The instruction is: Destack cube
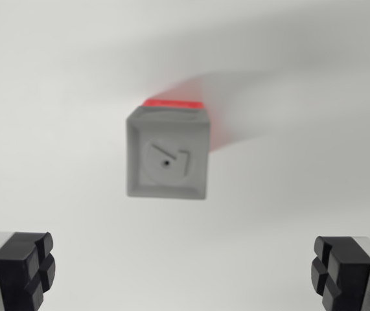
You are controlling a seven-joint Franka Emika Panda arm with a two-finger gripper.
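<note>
We look straight down from the wrist onto a plain white tabletop (55, 97). At the centre of the frame stands a grey plastic cube (167, 155), its top face bearing a recessed round mark with a small dark dot. It sits stacked on a red cube (173, 103), of which only a thin strip shows along the grey cube's upper edge, with a reddish blur to the right of it. The picture is soft, so finer detail cannot be made out. The claw (185, 272) hangs above the tabletop, its two black ribbed fingertips (26, 265) in the lower left and lower right corners, spread wide apart and holding nothing. Both cubes lie above the fingertips in the frame, well clear of them.
</note>
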